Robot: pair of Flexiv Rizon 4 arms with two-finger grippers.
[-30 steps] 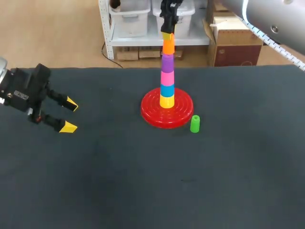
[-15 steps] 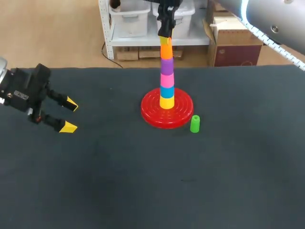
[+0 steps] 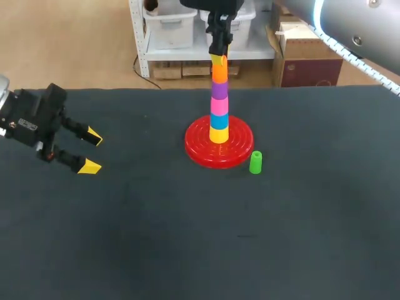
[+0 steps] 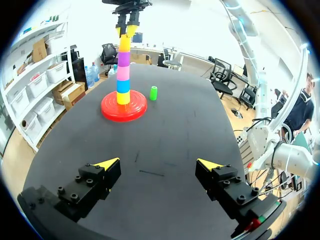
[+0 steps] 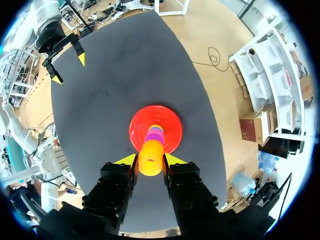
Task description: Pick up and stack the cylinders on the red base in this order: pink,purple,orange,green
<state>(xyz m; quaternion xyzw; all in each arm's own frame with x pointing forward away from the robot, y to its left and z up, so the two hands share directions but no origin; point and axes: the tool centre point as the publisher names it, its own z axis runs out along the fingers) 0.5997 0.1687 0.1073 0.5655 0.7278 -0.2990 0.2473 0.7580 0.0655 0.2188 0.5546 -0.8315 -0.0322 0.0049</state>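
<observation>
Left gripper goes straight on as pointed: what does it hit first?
Probably the bare table just ahead of the left gripper, which tilts down toward it. The red base lies farther on and off to one side, though depth is unclear.

red base (image 3: 199, 149): glossy plastic
orange cylinder (image 3: 219, 73): smooth plastic, atop the stack on the red base
green cylinder (image 3: 255, 162): smooth plastic, slight sheen, beside the red base
table (image 3: 187, 237): matt dark cloth under the red base
</observation>
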